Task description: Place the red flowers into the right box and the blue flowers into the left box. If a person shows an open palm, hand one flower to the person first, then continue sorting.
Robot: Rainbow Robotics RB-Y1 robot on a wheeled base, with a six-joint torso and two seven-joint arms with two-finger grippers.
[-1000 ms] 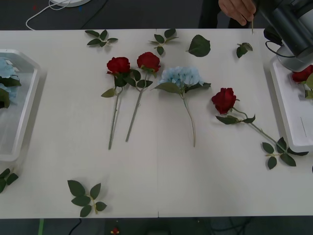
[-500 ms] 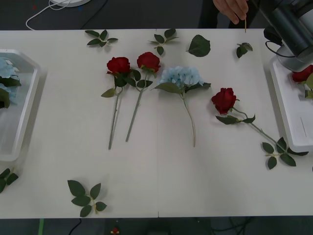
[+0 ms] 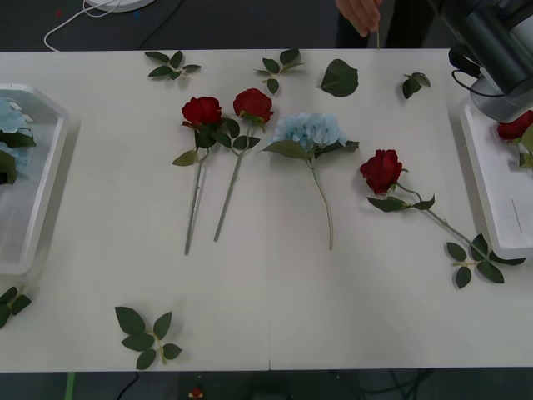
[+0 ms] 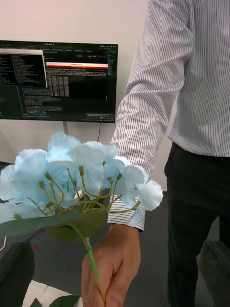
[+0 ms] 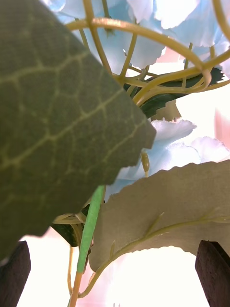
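Right gripper [image 4: 115, 300] was wide open, black fingers apart at the two corners of the right wrist view, holding nothing. Between them, farther off, the person's hand [image 4: 115, 268] pinched the green stem of a blue flower [image 4: 76, 180], bloom upright above the fist, not touching either finger. In the front view the same hand [image 3: 360, 12] was at the table's far edge with a thin stem tip hanging from it, and the right arm [image 3: 491, 42] sat at the top right above the right box [image 3: 491, 183].

Left gripper [image 5: 115, 278] was also open, dark fingertips apart at both corners, nothing clamped. A blue flower [image 5: 167, 144] with big leaves crowded right in front of it, stem between the fingers; contact can't be told.

On the table [image 3: 266, 292]: two red flowers [image 3: 202, 111] side by side left of centre, one blue flower [image 3: 308, 129] just beside them, another red one [image 3: 382, 169] nearer the right box, stem end reaching its wall. One red bloom [image 3: 515, 127] lay in the right box. Blue blooms [image 3: 10, 133] lay in the left box [image 3: 42, 208]. Loose leaf sprigs [image 3: 146, 333] were scattered around.
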